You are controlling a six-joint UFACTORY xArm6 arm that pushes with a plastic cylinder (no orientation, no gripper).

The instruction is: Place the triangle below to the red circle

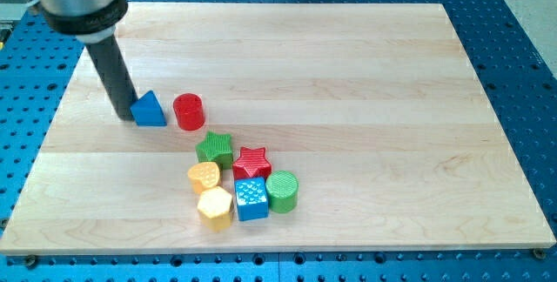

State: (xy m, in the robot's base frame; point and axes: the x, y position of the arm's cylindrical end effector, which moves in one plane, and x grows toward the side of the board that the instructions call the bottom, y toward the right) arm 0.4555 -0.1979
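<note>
here my tip (pixel 127 117) touching blue triangle (pixel 150 110), red circle (pixel 188 111) just right.

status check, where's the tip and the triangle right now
My tip against the blue triangle's left side. Triangle left of red circle, not below. Green star sits below-right of the circle.

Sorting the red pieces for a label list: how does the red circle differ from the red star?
The red circle is a round cylinder; the red star has five points. The red circle stands apart, beside the blue triangle; the red star sits packed in the cluster against the green star. Both are red and upright.
</note>
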